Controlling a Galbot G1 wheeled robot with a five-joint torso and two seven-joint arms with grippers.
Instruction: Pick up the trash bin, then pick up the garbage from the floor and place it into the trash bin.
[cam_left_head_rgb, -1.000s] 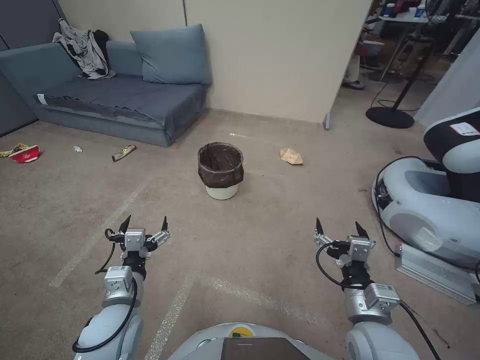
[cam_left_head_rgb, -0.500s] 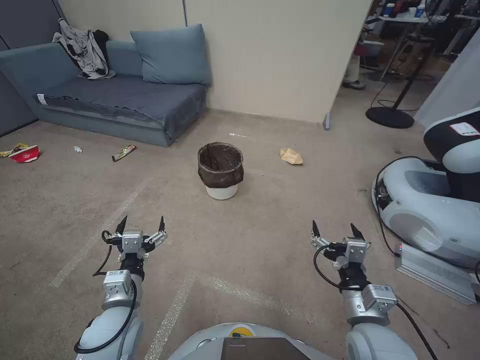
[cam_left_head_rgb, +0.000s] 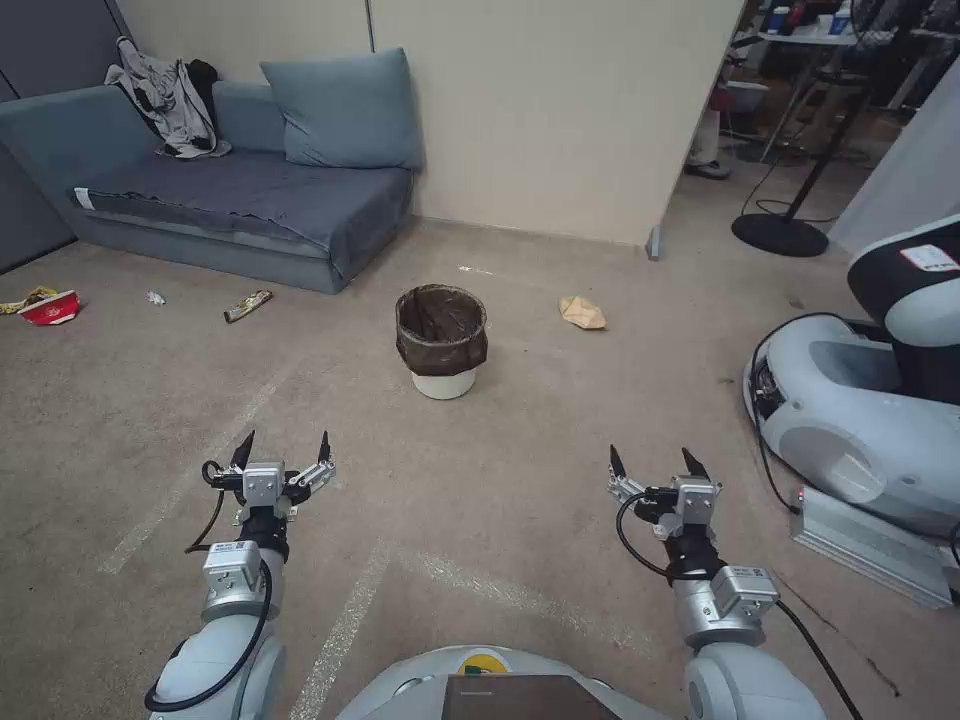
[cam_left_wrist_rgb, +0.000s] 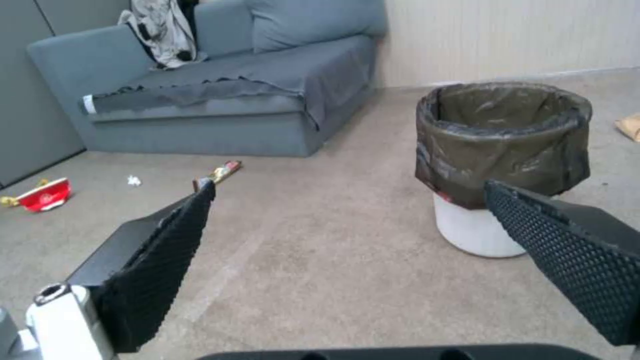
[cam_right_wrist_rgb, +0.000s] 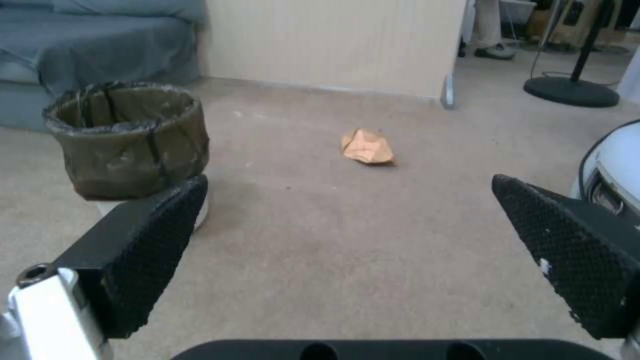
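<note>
The trash bin (cam_left_head_rgb: 441, 341), white with a dark bag over its rim, stands upright on the carpet ahead of me; it also shows as the trash bin (cam_left_wrist_rgb: 501, 160) and the trash bin (cam_right_wrist_rgb: 128, 142). Garbage lies scattered: a crumpled tan paper bag (cam_left_head_rgb: 582, 312) (cam_right_wrist_rgb: 367, 147) to the bin's right, a red-green wrapper (cam_left_head_rgb: 247, 305) (cam_left_wrist_rgb: 219, 174), a white wad (cam_left_head_rgb: 155, 298) and a red carton (cam_left_head_rgb: 50, 308) (cam_left_wrist_rgb: 44, 194) far left. My left gripper (cam_left_head_rgb: 284, 449) (cam_left_wrist_rgb: 347, 195) and right gripper (cam_left_head_rgb: 651, 462) (cam_right_wrist_rgb: 350, 187) hang open and empty, well short of the bin.
A blue-grey sofa (cam_left_head_rgb: 230, 190) with a cushion and grey clothes (cam_left_head_rgb: 165, 95) stands at the back left against a beige partition (cam_left_head_rgb: 560, 110). Another robot's grey base (cam_left_head_rgb: 860, 420) sits close on my right. A black stand base (cam_left_head_rgb: 780, 235) lies at the back right.
My right gripper has moved a little left and slightly down. The left gripper has barely moved. Bin and litter have not moved.
</note>
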